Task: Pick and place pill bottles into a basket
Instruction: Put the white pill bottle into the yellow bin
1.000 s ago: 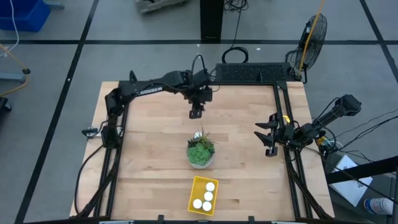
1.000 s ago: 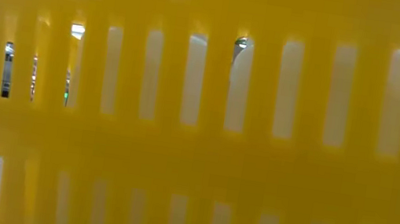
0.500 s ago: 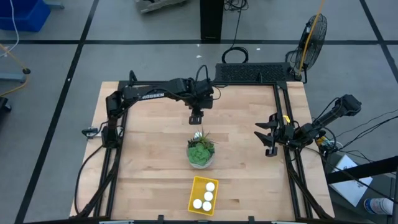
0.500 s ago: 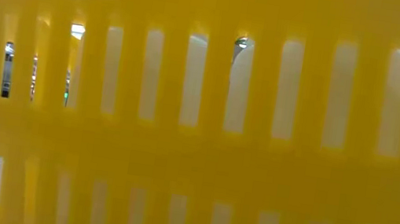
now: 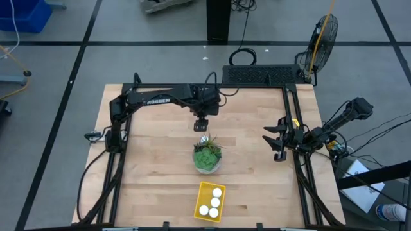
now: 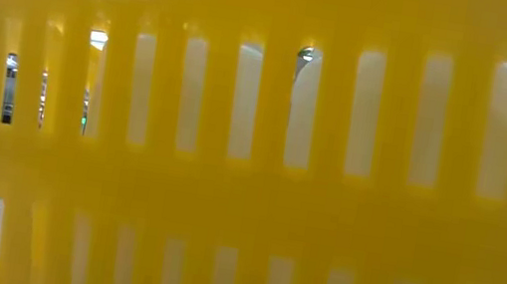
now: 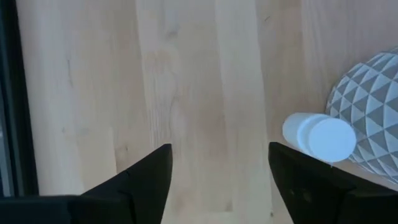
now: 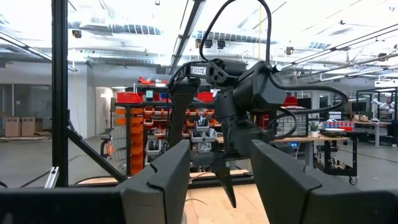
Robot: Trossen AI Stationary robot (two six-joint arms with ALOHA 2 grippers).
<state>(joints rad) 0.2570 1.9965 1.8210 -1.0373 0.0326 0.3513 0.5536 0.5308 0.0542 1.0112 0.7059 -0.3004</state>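
Note:
One white pill bottle (image 7: 317,137) stands upright on the wooden table, cap up, beside the patterned pot (image 7: 373,112) of the green plant (image 5: 207,156). My left gripper (image 7: 221,155) hangs open over bare wood just beside that bottle, on the plant's far side (image 5: 201,126), with nothing between its fingers. The yellow basket (image 5: 205,190) stands at the near edge. More white pill bottles (image 5: 215,203) stand inside it, caps up. My right gripper (image 5: 273,144) waits at the table's right edge, open and empty (image 8: 221,149).
The plant stands between my left gripper and the basket. The basket's slotted yellow wall (image 6: 245,201) fills the low view. Black frame rails (image 5: 122,160) run along the table's left and right sides. Bare wood lies left and right of the plant.
My left gripper has moved toward the table's near edge, closer to the plant. The basket, its bottles and the plant have stayed in place.

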